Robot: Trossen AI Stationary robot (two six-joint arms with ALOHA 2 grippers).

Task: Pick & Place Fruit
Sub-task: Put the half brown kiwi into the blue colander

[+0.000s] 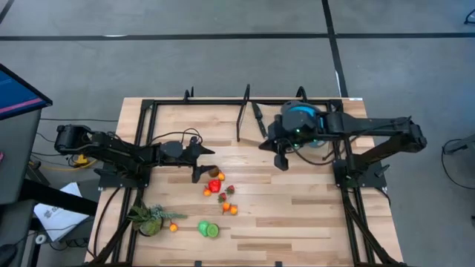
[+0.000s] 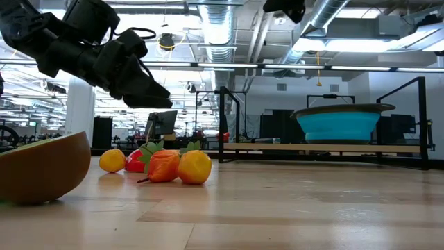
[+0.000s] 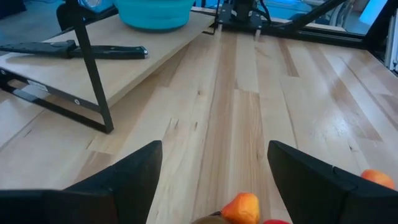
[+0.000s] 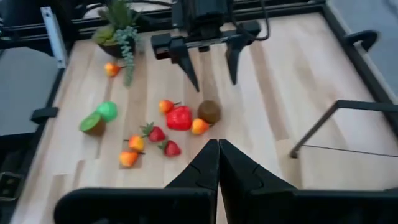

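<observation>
1. My left gripper hangs above the table, jaws spread wide, nothing between them, right by the fruit cluster mid-table. In the left wrist view an orange piece sits just ahead, between the two fingers.
2. My right gripper is pinched fully closed with nothing in it (right wrist view shows the fingers pressed together), raised just beside the blue bowl at the back of the table.
3. Progress: looks barely started, my guess. Every fruit I can see sits on the wood: the red and orange bunch, a brown round one, a green pair nearer the front edge, one small orange touching-close to the leafy plant.
4. Bowl contents: can't tell. High view has the arm over it; low view shows only its side wall.
5. Left to do: pick basically all of the visible fruit. Left gripper seems best placed for the first grab.
6. Black-handled knife lies near the bowl, not part of the job.
</observation>
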